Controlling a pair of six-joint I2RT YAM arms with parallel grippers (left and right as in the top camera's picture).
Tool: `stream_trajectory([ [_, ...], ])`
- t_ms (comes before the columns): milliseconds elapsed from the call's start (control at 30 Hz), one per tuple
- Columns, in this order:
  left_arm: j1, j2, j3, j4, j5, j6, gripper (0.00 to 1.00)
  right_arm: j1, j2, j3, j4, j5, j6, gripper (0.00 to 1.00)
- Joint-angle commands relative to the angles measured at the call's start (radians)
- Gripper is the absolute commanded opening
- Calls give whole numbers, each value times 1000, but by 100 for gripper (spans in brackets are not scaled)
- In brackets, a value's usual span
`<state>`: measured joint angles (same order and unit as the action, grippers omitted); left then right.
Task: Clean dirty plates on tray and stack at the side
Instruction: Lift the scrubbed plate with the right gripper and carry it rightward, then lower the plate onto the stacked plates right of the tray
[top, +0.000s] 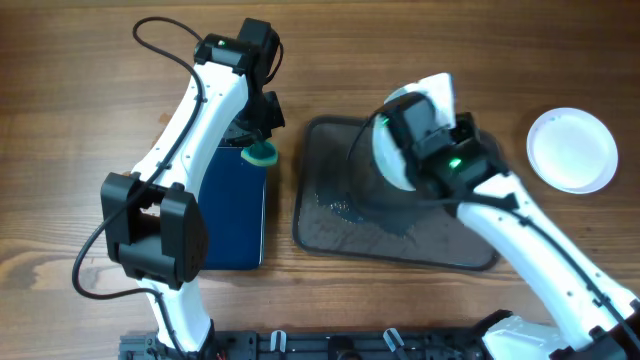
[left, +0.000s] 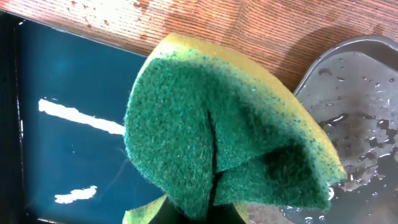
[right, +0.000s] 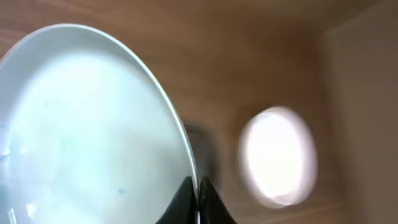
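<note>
While the left pincer (left: 205, 214) pinches the sponge (left: 224, 124), the right pincer (right: 198, 199) pinches a plate (right: 81, 124) tilted over the tray (top: 340, 225), on its way to the plate at the right.

The brown wooden tabletop (top: 60, 60) carries three things directly. A smaller dark-blue rectangular tray (top: 235, 220) lies left of centre. Just beside it, on its right, with a narrow strip of wood between them, lies a large dark grey-brown rectangular tray (top: 340, 215) with rounded corners, its floor wet with drops. Well apart, near the right edge, a round white plate (top: 572, 150) rests flat on the wood.
</note>
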<state>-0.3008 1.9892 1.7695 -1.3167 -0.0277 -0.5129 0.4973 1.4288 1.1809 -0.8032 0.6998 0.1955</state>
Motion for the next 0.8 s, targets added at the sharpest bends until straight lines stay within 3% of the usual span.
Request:
stream_trajectory([
  [0, 5, -24, 22, -5, 5, 12, 4, -224, 30, 2, -3, -351, 229, 4],
  [167, 5, -24, 22, 3, 5, 12, 4, -713, 33, 2, -4, -624, 280, 4],
  [233, 6, -24, 22, 10, 5, 12, 4, -925, 47, 2, -23, -643, 306, 4],
  [400, 5, -24, 22, 21, 5, 11, 4, -1260, 153, 2, -54, -666, 422, 4],
  [500, 5, -24, 22, 23, 6, 11, 4, -1331, 240, 2, -47, -712, 421, 4],
  [767, 5, -24, 22, 26, 8, 8, 4, -1316, 364, 2, 53, -772, 418, 4],
])
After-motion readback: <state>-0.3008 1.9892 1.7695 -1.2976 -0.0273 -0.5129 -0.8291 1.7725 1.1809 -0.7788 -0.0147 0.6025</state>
